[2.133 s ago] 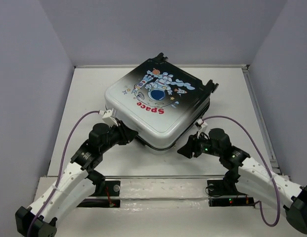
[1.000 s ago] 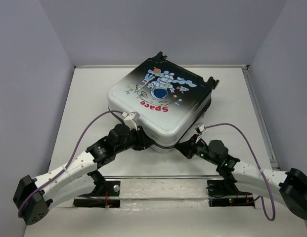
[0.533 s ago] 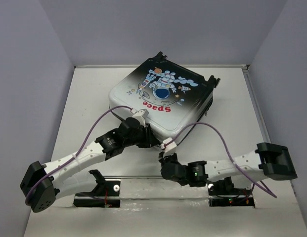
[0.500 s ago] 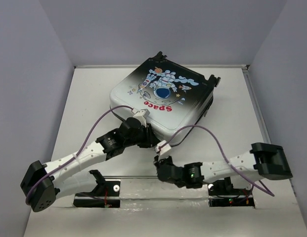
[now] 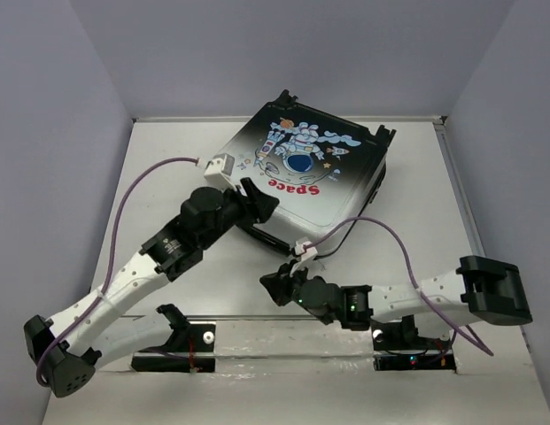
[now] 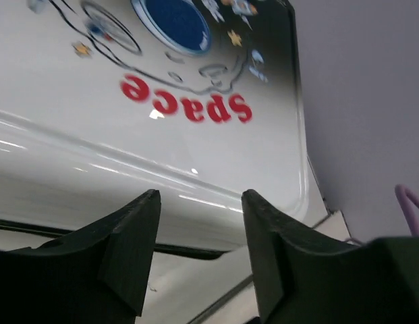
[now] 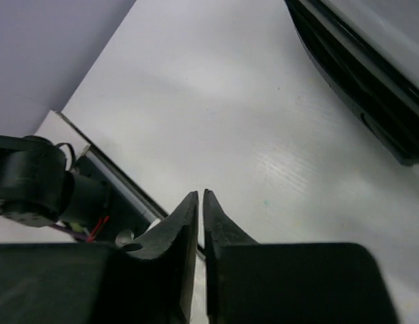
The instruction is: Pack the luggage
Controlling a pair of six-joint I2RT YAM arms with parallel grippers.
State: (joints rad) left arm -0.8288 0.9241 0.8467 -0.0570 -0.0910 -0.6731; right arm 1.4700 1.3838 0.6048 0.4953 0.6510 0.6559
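The luggage [image 5: 310, 168], a white-to-black shell with an astronaut and red "Space" print, lies flat at the back of the table with its lid down. A dark seam runs along its near edge. My left gripper [image 5: 266, 202] is open at the luggage's near-left corner. In the left wrist view its jaws [image 6: 199, 197] stand apart just before the white lid edge [image 6: 162, 135] and hold nothing. My right gripper [image 5: 267, 285] is shut and empty, low over the table in front of the luggage. In the right wrist view [image 7: 200, 194] the luggage's dark lower edge [image 7: 357, 88] shows at the upper right.
The white table [image 5: 168, 168] is boxed in by grey walls on the left, back and right. A metal rail with the arm mounts [image 5: 283, 341] runs along the near edge. Purple cables [image 5: 381, 235] loop over both arms. The left arm's base [image 7: 40, 189] shows in the right wrist view.
The right arm swung left, now shut in front of the luggage. The left gripper rose to the near-left corner. The luggage shifted toward the back and turned a little.
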